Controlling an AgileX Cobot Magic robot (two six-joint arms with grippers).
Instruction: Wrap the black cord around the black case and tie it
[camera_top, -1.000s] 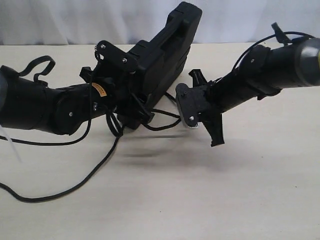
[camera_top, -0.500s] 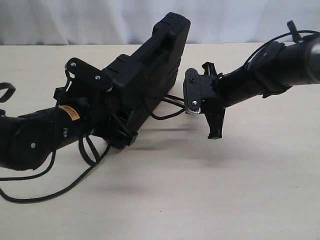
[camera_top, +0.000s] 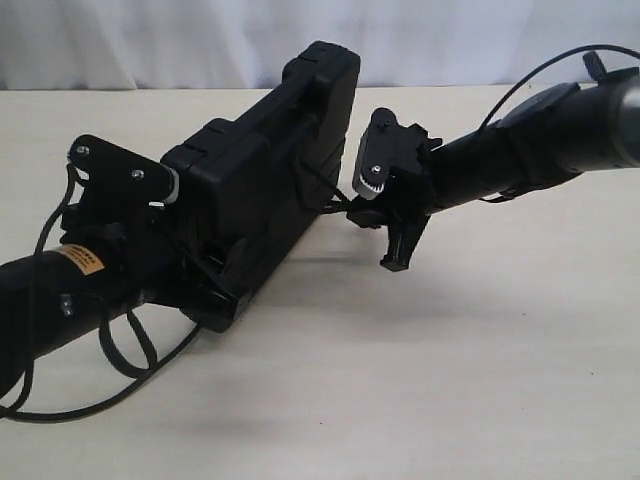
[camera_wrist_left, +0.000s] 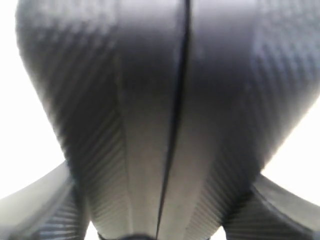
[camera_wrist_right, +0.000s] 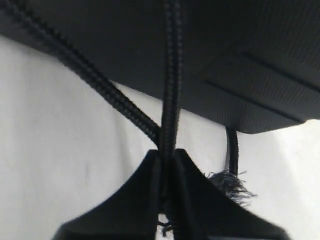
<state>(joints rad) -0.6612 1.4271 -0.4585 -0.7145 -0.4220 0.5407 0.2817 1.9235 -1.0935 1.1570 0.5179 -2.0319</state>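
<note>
The black case (camera_top: 262, 190) hangs tilted above the table, its handle end at the far top. My left gripper (camera_top: 215, 270) is shut on its near lower end. In the left wrist view the case (camera_wrist_left: 150, 100) fills the frame between the two fingers (camera_wrist_left: 35, 207). My right gripper (camera_top: 355, 214) sits just right of the case, shut on the black cord (camera_top: 330, 198). In the right wrist view the gripper (camera_wrist_right: 167, 156) pinches the cord (camera_wrist_right: 171, 75), which runs taut up to the case (camera_wrist_right: 225, 50). A second strand crosses diagonally, and the frayed knot (camera_wrist_right: 227, 185) lies beside the fingers.
The cream table (camera_top: 450, 380) stretches to the front and right. A white curtain (camera_top: 150, 40) closes the back. Black line loops (camera_top: 120, 355) on the table under my left arm; I cannot tell whether it is cord slack or arm cable.
My left arm has carried the case leftward and toward the front. The right gripper has followed to the left, staying close to the case's side.
</note>
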